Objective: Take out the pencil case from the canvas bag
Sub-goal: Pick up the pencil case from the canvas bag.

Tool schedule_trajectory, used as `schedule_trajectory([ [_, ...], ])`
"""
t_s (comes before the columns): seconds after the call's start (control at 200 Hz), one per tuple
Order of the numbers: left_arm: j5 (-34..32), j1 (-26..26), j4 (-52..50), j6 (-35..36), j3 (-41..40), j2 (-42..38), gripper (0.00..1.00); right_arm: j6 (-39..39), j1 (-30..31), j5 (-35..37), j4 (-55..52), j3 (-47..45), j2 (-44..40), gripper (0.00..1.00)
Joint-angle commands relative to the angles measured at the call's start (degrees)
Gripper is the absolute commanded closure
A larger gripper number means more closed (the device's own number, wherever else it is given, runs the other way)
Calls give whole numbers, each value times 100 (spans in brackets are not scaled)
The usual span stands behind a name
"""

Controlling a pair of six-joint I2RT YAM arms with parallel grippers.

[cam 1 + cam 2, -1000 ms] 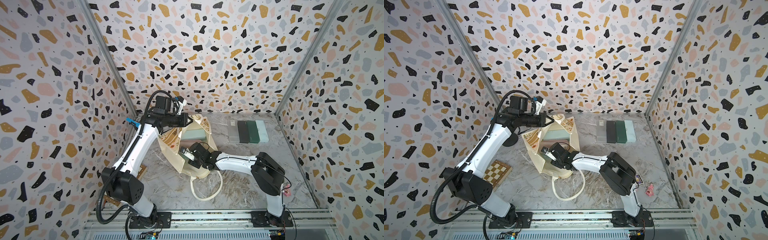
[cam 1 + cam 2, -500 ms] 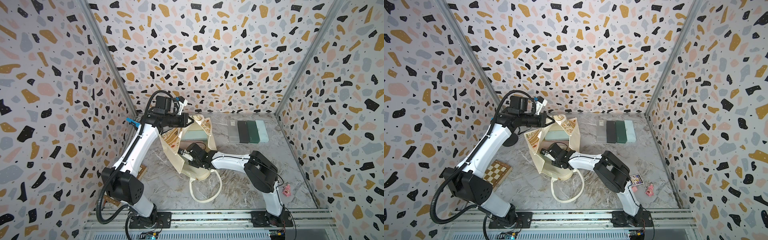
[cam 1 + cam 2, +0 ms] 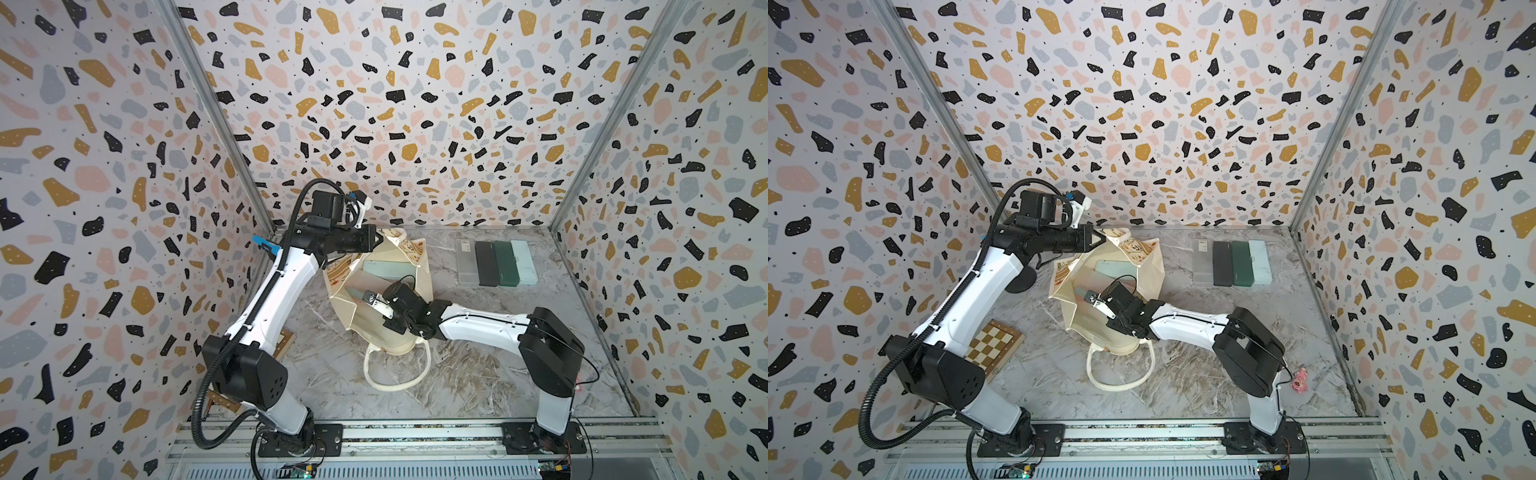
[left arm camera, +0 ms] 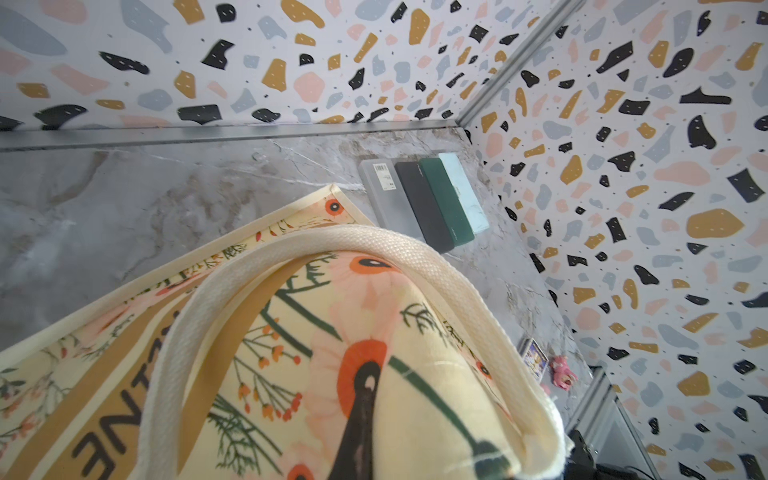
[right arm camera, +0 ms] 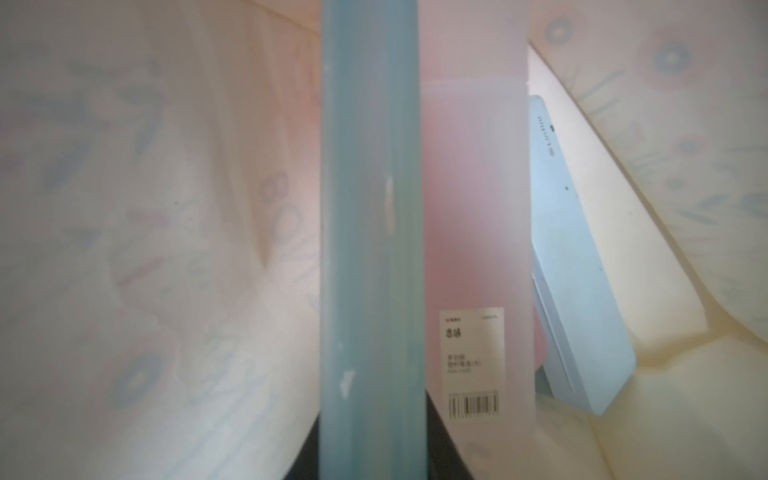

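Pencil case (image 5: 374, 249), teal and blurred, stands edge-on down the middle of the right wrist view, inside the canvas bag (image 3: 361, 328) at centre frame in both top views. A pink labelled case (image 5: 473, 249) lies just beside it. Right gripper (image 3: 371, 299) reaches into the bag's mouth; I cannot tell how far its jaws are apart. Left gripper (image 3: 376, 240) is clamped on the bag's upper rim.

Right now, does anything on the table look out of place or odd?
Two strays stand out: a small pink toy lies near the right arm's base, and a chessboard sits askew, partly hidden by the left arm. The four pencil cases lie in a tidy row.
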Motion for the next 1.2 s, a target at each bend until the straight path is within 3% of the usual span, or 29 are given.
schedule_trajectory([
  [0.0,-670,33,300,3,219,-288,100,392,-9,-237,166,-149,-543,76],
  [0.305,-1609,28,309,150,-10,-652,100,1137,-103,-504,330,-565,-1078,78],
  [0.491,-2769,-195,246,202,-18,-894,100,2193,-320,-818,375,-529,-1117,78],
  [0.666,-3688,-293,196,119,109,-820,100,2530,-359,-1209,428,-492,-1332,79],
  [0.806,-4202,-302,138,49,361,-596,100,2620,-359,-1495,641,-751,-1924,78],
  [1.041,-5335,-311,-363,28,939,-115,100,2993,-441,-1233,695,-1532,-3238,79],
  [1.126,-5859,-318,-469,-59,984,-109,100,3248,-643,-973,504,-1941,-3663,79],
  [1.196,-5924,-314,-531,-115,1045,-84,100,3572,-995,-870,286,-2309,-3995,80],
])
